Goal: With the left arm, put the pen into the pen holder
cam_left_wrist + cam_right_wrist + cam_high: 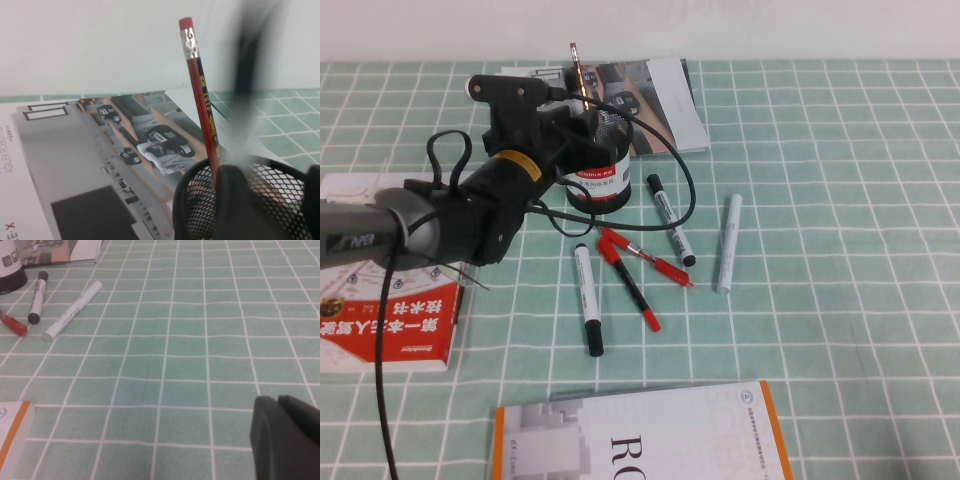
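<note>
The pen holder [605, 180], a black mesh cup with a white label and red band, stands at the table's middle back; a red pencil [574, 60] sticks up from it. My left gripper [585, 120] hovers right over the cup's mouth. In the left wrist view its fingers [240, 205] stand apart over the mesh rim [195, 200], open, with a pen between them. This blurred upright pen [248, 55], black above and white below, stands in the cup beside the pencil [200, 90]. My right gripper [277, 400] is shut and empty, low over bare cloth, out of the high view.
On the checked cloth in front of the cup lie a printed black-capped marker [670, 218], a plainer marker [588, 298], an all-white marker [728, 243] and red pens [630, 272]. A magazine [660, 95] lies behind the cup, a red book [380, 320] at left, an orange-edged book [640, 440] in front.
</note>
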Tool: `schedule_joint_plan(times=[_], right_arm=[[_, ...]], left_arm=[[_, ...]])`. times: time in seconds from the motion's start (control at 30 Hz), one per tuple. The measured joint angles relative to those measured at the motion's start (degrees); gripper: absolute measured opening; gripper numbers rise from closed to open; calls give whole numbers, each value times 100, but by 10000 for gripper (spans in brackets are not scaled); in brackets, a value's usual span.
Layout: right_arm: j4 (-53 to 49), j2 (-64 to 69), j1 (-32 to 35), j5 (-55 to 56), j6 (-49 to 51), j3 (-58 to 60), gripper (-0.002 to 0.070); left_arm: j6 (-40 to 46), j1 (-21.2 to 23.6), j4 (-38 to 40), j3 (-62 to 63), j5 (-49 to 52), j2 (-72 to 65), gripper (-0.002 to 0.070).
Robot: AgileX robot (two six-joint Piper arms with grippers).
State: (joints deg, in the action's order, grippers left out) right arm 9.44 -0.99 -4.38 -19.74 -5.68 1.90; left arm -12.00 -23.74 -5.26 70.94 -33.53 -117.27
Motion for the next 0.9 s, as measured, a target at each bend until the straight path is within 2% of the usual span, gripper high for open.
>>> schedule_joint_plan(times=[0.1, 0.23, 0.3, 0.43, 0.5, 0.63, 0.9], right_arm=[[0, 0, 0, 0, 0, 0, -20], [0, 0, 0, 0, 0, 0, -20], [0, 0, 0, 0, 0, 0, -20], [0, 0, 0, 0, 0, 0, -20], [0, 0, 0, 0, 0, 0, -20], [0, 0, 0, 0, 0, 0, -20], [0, 0, 0, 0, 0, 0, -20]], left_arm=[[0, 0, 12, 0, 54, 0, 333], [90, 0, 1, 0, 646, 187, 351], [132, 0, 1, -12, 1101, 451, 312], [173, 0, -23, -482, 1402, 1321, 107], [175, 0, -46, -926, 1222, 1826, 49], [175, 0, -55, -2041, 871, 2939, 9], [122, 0, -21, -3909, 1512, 5164, 0]])
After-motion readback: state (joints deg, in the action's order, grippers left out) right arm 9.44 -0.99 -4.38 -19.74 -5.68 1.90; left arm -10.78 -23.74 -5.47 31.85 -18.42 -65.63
